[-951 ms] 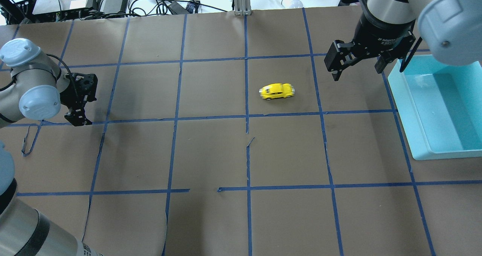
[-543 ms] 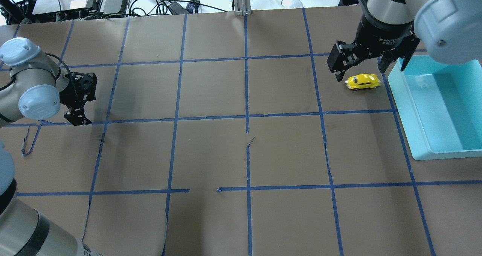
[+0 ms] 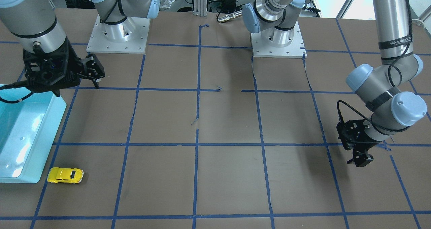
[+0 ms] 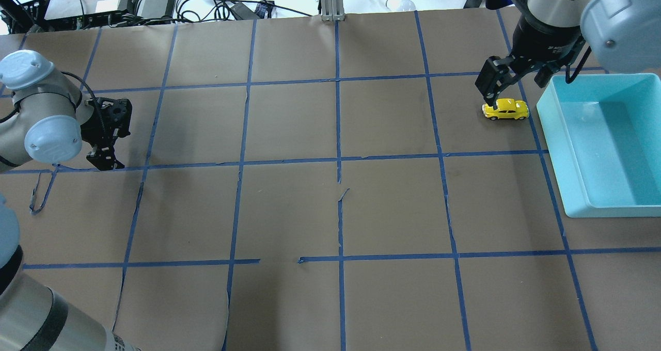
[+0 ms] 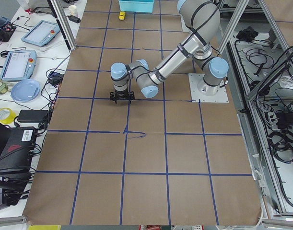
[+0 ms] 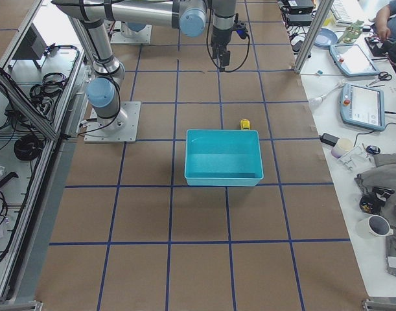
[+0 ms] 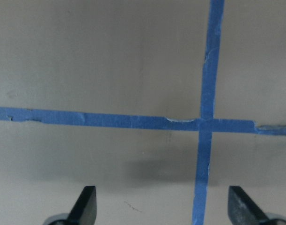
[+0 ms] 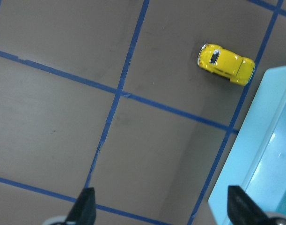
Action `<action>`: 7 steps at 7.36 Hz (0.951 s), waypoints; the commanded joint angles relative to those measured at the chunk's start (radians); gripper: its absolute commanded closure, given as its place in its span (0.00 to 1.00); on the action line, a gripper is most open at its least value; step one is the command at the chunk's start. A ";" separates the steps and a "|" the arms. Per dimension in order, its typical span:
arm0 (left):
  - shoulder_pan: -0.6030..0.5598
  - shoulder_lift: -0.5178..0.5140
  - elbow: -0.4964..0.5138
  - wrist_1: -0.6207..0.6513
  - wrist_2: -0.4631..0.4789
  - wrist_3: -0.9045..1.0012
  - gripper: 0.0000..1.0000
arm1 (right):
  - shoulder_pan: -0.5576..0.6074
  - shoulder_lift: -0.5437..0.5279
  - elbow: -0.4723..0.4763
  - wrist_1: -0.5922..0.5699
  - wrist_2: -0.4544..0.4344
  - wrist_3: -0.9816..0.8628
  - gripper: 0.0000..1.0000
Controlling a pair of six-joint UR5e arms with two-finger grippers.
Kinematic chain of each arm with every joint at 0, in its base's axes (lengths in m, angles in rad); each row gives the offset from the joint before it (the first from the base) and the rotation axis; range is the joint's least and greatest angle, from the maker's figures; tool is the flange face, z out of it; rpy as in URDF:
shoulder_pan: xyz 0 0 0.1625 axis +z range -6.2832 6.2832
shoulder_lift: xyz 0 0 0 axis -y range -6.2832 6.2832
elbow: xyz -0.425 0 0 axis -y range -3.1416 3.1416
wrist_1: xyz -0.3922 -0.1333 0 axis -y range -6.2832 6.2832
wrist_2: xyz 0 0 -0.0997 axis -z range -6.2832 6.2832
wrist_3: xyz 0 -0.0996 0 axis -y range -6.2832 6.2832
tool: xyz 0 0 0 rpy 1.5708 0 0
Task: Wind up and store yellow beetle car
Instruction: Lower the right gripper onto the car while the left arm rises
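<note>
The yellow beetle car [image 4: 506, 109] stands on the brown paper just left of the light blue bin [image 4: 552, 134], apart from it. It also shows in the front view [image 3: 65, 175] and in the right wrist view [image 8: 225, 64]. My right gripper [image 4: 516, 85] is open and empty, raised above the table, left of the bin and to the near left of the car. Its fingertips [image 8: 86, 206] frame the floor in the right wrist view. My left gripper [image 4: 106, 160] is open and empty, low over a tape crossing at the far left, as the left wrist view [image 7: 164, 211] shows.
The bin [image 3: 50, 128] has nothing visible inside it. Blue tape lines [image 4: 338, 160] grid the brown paper. Cables and devices [image 4: 155, 0] lie beyond the table's far edge. The arm bases [image 3: 116, 33] stand at the robot's side.
The car has rolled right from the table's middle and stopped beside the bin. My right gripper has shifted right and toward the far edge. The left arm has barely moved.
</note>
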 commanded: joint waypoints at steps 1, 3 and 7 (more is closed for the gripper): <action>-0.005 0.034 0.023 0.002 0.000 -0.166 0.00 | -0.020 0.090 0.000 -0.148 -0.009 -0.388 0.00; -0.063 0.095 0.037 -0.034 -0.024 -0.456 0.00 | -0.034 0.178 0.000 -0.209 0.000 -0.622 0.00; -0.265 0.225 0.095 -0.234 -0.014 -0.936 0.00 | -0.136 0.356 -0.003 -0.407 0.035 -0.954 0.00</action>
